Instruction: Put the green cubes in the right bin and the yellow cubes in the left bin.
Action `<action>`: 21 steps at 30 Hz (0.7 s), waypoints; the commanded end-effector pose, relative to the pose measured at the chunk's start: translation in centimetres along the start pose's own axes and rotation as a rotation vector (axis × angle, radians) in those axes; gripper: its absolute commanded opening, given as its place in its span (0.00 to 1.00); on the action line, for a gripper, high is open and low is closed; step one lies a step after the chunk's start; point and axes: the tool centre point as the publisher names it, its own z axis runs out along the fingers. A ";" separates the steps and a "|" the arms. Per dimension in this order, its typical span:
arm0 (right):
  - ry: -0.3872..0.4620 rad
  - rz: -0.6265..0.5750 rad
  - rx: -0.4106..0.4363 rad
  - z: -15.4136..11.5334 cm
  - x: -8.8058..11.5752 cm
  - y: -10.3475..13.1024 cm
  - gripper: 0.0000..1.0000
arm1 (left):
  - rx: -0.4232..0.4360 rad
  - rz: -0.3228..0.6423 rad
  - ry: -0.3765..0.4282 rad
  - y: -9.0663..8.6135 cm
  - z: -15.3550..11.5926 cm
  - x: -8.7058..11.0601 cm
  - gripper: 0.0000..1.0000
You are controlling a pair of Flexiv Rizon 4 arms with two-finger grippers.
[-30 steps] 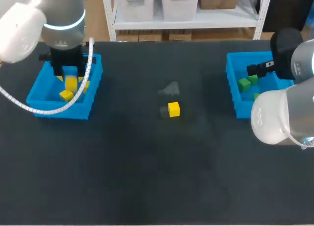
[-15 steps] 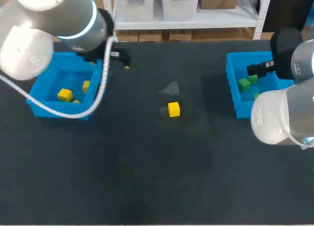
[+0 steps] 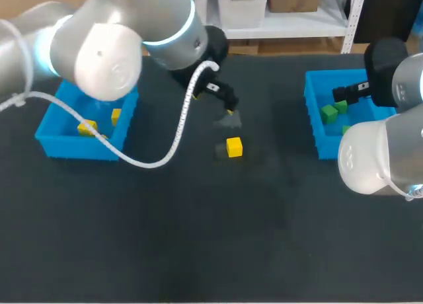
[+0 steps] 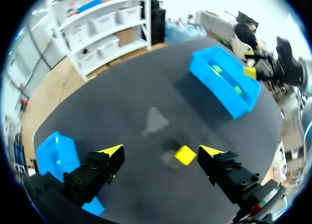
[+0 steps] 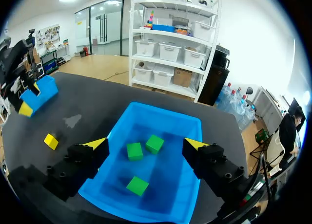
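Note:
One yellow cube [image 3: 233,147] lies alone mid-table. My left gripper [image 3: 227,107] hangs just behind it, reached in from the left. In the left wrist view the left gripper [image 4: 162,151] is open and the yellow cube [image 4: 185,155] lies on the table ahead, between the finger lines, untouched. The left bin [image 3: 49,133] holds yellow cubes [image 3: 86,127]. My right gripper [image 5: 145,144] is open and empty above the right bin [image 5: 165,109], which holds three green cubes [image 5: 134,150]. The head view shows the right bin [image 3: 314,129] and green cubes [image 3: 329,114] too.
A pale smudge [image 3: 229,119] marks the dark table just behind the lone cube. The right arm's white elbow [image 3: 370,158] covers the right bin's near corner. Bare table stretches across the front and between the bins.
My left gripper opened over the left bin, leaving a yellow cube there, then swung right across the table to the lone cube. The right arm stayed still.

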 end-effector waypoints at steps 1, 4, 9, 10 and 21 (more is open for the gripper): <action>0.000 0.000 -0.002 -0.1 0.0 0.0 1.00 | 0.035 0.059 0.100 -1.5 1.7 -0.6 1.00; 0.000 0.000 -0.002 -0.1 0.0 0.0 1.00 | 0.059 0.097 0.122 -2.5 2.0 -0.2 1.00; 0.000 0.000 -0.002 -0.1 0.0 0.0 1.00 | 0.033 0.172 0.166 -3.1 3.3 0.6 1.00; 0.000 0.000 -0.002 -0.1 0.0 0.0 1.00 | 0.039 0.175 0.175 -3.3 3.4 0.8 1.00; 0.000 0.000 -0.002 -0.1 0.0 0.0 1.00 | 0.141 0.240 0.257 -6.1 4.5 3.1 1.00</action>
